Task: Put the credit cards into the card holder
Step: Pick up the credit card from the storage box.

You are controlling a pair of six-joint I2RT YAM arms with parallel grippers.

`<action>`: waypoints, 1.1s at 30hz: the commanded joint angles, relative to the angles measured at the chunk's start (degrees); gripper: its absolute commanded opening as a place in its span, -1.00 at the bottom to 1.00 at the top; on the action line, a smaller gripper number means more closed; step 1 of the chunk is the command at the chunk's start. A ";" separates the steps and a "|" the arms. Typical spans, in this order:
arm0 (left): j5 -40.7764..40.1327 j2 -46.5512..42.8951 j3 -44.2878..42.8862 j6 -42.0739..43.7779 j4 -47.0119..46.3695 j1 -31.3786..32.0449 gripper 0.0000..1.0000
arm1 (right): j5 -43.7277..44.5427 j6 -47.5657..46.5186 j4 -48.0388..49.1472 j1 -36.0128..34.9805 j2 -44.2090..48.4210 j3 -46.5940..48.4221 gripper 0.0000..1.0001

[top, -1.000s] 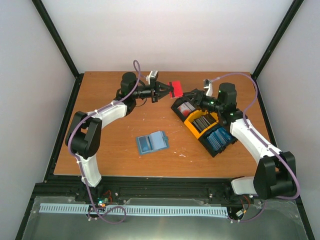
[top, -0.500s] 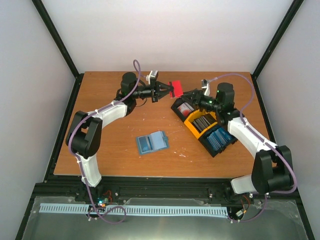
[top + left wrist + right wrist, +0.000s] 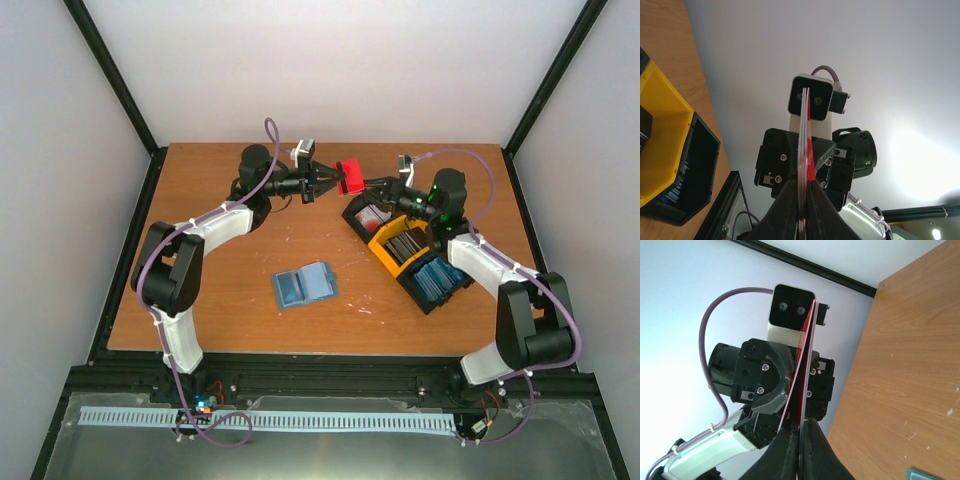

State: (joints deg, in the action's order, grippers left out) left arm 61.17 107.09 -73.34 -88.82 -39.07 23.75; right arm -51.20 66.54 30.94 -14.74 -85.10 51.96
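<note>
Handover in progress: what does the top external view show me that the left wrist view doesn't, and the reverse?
Only top external: the card holder lying on the table, well apart from both arms, and all three compartments of the tray. Only left wrist: the red credit cards edge-on, showing several thin layers rather than one card. Both: the left gripper and right gripper shut on those cards from opposite sides, in the air beside the tray.
</note>
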 commanded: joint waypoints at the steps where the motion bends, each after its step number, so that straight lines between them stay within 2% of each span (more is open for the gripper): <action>1: 3.52 0.96 -0.33 -0.69 -2.36 0.51 -0.89 | -0.10 4.60 9.60 0.64 -1.23 -1.59 -0.94; 12: 4.72 10.35 -5.97 -0.48 -3.48 0.60 -0.81 | -0.57 4.09 11.34 5.47 -2.87 -4.98 -0.94; 16: 5.14 13.68 -8.34 -0.40 -4.60 0.81 -0.80 | -1.10 7.11 17.34 7.22 -4.79 -7.64 -0.94; 22: 6.24 17.67 -10.77 -1.87 -7.47 1.30 -0.78 | -1.55 7.27 20.15 8.60 -7.52 -9.02 -0.94; 28: 5.32 19.29 -11.41 -0.85 -7.30 1.23 -0.98 | -1.65 6.12 19.51 10.38 -8.75 -9.23 -0.94; 33: 4.39 18.88 -10.46 4.31 -3.69 0.91 -0.99 | -0.56 0.68 13.55 12.28 -8.19 -8.75 -0.94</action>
State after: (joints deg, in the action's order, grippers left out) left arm 66.06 125.36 -82.41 -89.36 -44.53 24.80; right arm -52.51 72.25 46.54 -3.92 -93.91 42.83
